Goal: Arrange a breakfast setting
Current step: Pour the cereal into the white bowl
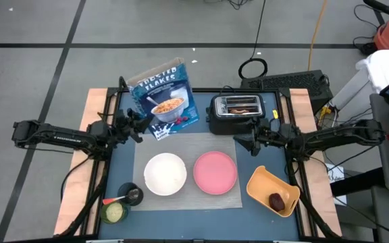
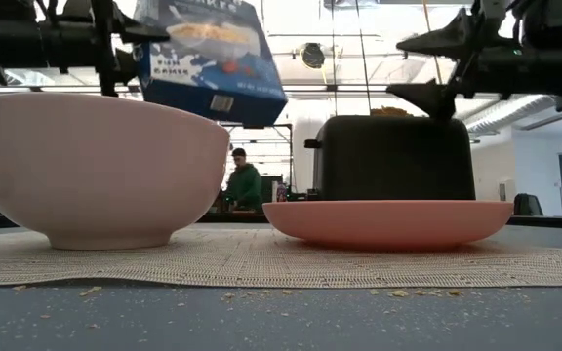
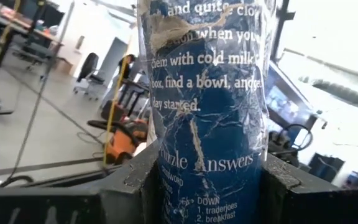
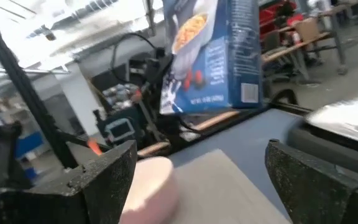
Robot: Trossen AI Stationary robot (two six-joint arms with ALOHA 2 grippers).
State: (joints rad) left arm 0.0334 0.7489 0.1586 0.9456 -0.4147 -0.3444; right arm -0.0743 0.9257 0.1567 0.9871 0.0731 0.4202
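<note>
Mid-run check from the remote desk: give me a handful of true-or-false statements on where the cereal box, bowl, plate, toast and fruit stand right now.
1. The left end effector grips the cereal box and holds it above the table. True.
2. The white bowl and pink plate sit side by side on the grey mat. True.
3. The toast slice lies on the pink plate. False: the plate is bare; toast shows in the slots of the black toaster.
4. The dark red fruit is in the white bowl. False: it lies in the yellow-orange dish, off the mat.
5. The right end effector is open and empty. True.
</note>
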